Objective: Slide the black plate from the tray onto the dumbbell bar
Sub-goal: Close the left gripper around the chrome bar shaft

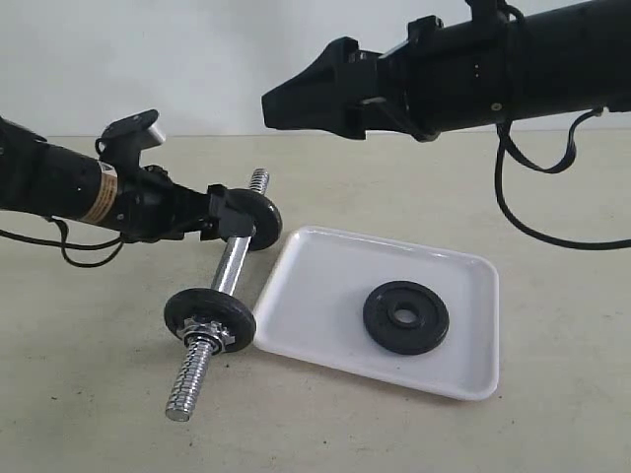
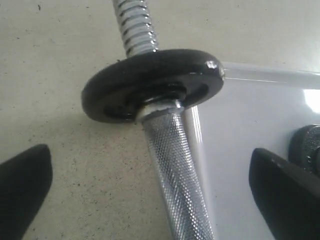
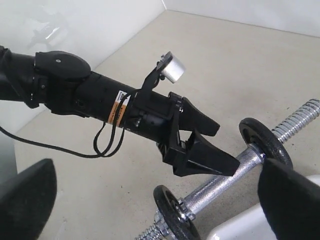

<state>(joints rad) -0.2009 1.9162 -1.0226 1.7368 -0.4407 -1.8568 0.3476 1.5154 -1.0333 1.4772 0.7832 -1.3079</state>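
The black plate (image 1: 405,316) lies flat in the white tray (image 1: 325,286), right of its middle. Along the tray's left edge the dumbbell bar (image 1: 230,266) rests on the table, carrying a near disc (image 1: 210,315) with a hex nut and a far disc (image 1: 262,221). My left gripper (image 1: 237,225) is open and straddles the knurled middle of the bar (image 2: 170,150) just below the far disc (image 2: 150,85), its fingers (image 2: 25,185) well apart from the steel. My right gripper (image 1: 286,103) hangs open high above the bar, holding nothing. The left wrist view shows only an edge of the plate (image 2: 305,145).
The beige table (image 1: 99,394) stretches around the tray, with a pale wall behind it. A black cable (image 1: 532,217) droops from the right arm above the tray's far right corner. In the right wrist view the left arm (image 3: 100,100) reaches across over the bar (image 3: 220,182).
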